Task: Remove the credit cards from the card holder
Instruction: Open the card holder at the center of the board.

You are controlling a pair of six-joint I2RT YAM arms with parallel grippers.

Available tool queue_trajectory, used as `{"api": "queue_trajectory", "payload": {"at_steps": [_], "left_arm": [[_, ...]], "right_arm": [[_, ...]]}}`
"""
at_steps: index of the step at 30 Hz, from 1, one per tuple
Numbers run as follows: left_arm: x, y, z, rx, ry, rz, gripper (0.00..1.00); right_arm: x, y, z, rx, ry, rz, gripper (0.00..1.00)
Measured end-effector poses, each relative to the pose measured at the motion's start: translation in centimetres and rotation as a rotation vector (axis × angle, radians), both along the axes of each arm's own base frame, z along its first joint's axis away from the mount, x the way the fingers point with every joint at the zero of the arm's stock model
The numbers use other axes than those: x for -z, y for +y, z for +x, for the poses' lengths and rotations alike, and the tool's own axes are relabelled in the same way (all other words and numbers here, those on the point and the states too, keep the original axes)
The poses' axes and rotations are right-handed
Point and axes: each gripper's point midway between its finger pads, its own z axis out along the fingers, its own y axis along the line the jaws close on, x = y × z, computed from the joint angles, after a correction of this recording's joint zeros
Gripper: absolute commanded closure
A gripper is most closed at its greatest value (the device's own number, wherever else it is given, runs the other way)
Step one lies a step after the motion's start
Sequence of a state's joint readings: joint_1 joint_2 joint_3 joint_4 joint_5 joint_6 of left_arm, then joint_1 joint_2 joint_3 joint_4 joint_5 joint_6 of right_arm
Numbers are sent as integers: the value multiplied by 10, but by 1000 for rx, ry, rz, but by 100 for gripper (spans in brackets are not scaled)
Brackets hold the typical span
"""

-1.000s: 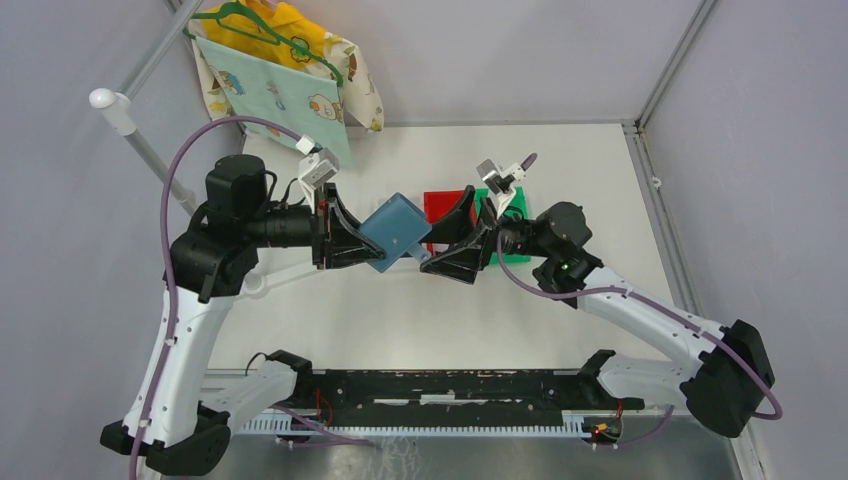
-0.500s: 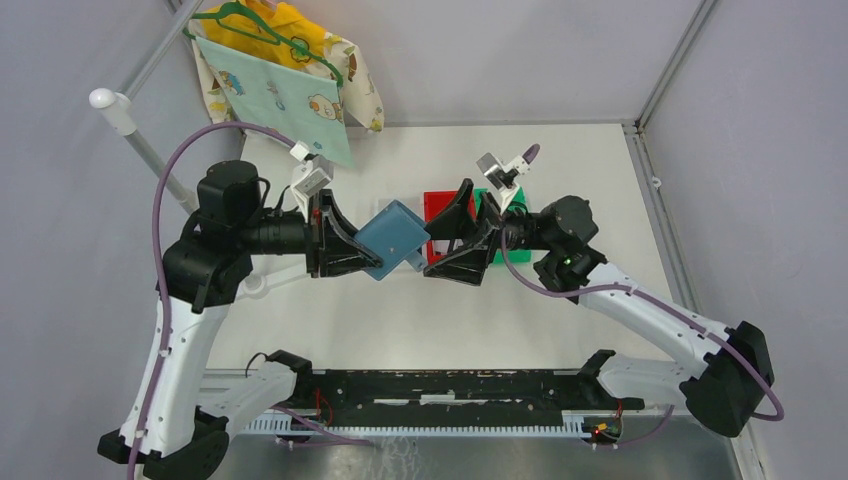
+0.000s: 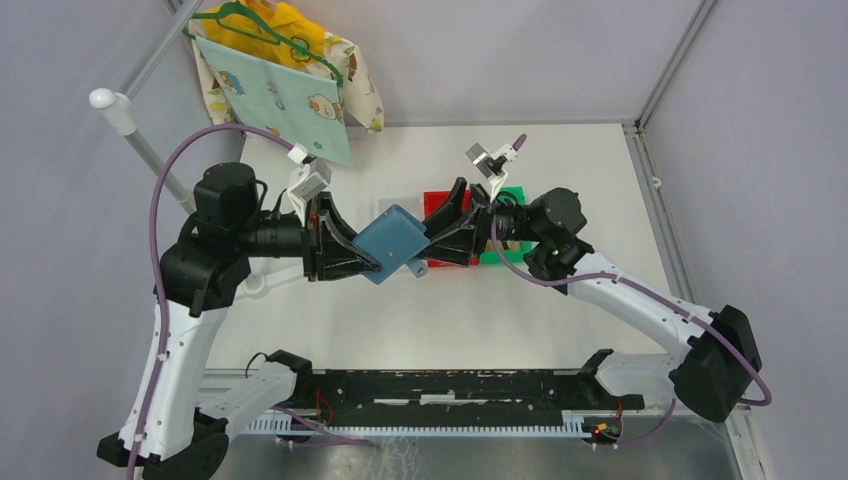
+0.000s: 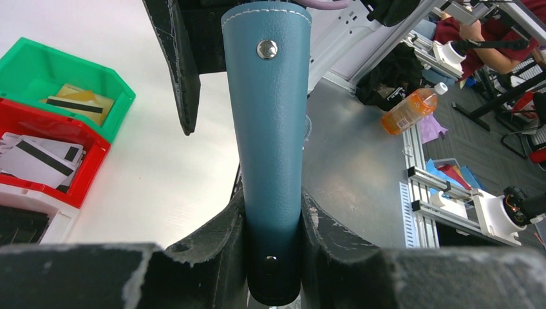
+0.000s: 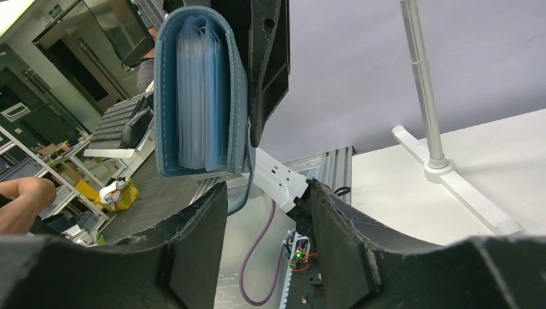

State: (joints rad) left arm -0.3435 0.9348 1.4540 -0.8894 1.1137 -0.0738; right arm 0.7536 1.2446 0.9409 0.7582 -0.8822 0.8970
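Note:
My left gripper (image 3: 378, 250) is shut on the slate-blue card holder (image 3: 400, 238) and holds it folded, in the air above the table's middle. In the left wrist view the holder (image 4: 270, 129) stands between my fingers (image 4: 212, 238), with a metal snap on its spine. My right gripper (image 3: 428, 248) is open, right beside the holder's right edge. In the right wrist view the holder's open edge (image 5: 199, 96) shows stacked clear sleeves, just above my open right gripper (image 5: 264, 193); a strap hangs down from it. No card shows inside the holder. Credit cards (image 4: 38, 161) lie in the bins.
Three bins stand in a row behind the grippers: green (image 4: 26, 61) with a gold card, red (image 4: 90, 167) with white-grey cards, white (image 4: 45, 215) with dark cards. The red bin (image 3: 437, 203) shows in the top view. Patterned cloths (image 3: 275, 95) hang at back left.
My right gripper has moved left and a little farther back, closing in on the holder's right edge. The left gripper has drawn slightly left, and the holder has turned a little.

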Motion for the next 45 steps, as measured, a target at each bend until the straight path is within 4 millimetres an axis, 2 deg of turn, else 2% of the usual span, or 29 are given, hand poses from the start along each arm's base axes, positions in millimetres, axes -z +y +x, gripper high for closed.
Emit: {"api": "queue_trajectory", "payload": {"at_steps": [5, 10, 11, 12, 15, 16, 17, 18, 22, 26, 30, 33, 40, 45], "left_arm": [[-1, 0, -2, 14, 3, -5, 98], [-1, 0, -3, 19, 3, -8, 97], [-1, 0, -3, 18, 2, -8, 93], [-1, 0, -3, 16, 1, -8, 82], [-1, 1, -2, 6, -4, -5, 24], [-1, 1, 0, 1, -24, -2, 14], [1, 2, 3, -17, -40, 7, 5], [2, 3, 7, -37, -55, 19, 1], [14, 13, 40, -214, -130, 102, 0], [29, 30, 70, -374, -234, 182, 0], [51, 46, 72, -444, -326, 230, 0], [58, 50, 70, -458, -364, 234, 0], [55, 52, 84, -498, -406, 228, 0], [59, 44, 81, -451, -400, 202, 0]], "right_arm": [[-8, 4, -9, -22, -17, 16, 46], [-18, 13, -18, -55, -42, 32, 57], [-18, 15, -19, -63, -43, 33, 61], [-18, 16, -21, -69, -43, 33, 66], [-20, 18, -26, -81, -47, 42, 90], [-21, 19, -26, -77, -43, 48, 99], [-23, 20, -25, -70, -40, 55, 100], [-22, 21, -24, -61, -36, 55, 100], [-7, 28, -8, 38, 4, -16, 100], [11, 33, 23, 225, 50, -164, 100], [18, 32, 54, 454, 63, -324, 100], [27, 32, 54, 531, 43, -399, 100], [69, 37, 44, 555, 14, -572, 100], [74, 36, 44, 584, 5, -599, 100]]}}
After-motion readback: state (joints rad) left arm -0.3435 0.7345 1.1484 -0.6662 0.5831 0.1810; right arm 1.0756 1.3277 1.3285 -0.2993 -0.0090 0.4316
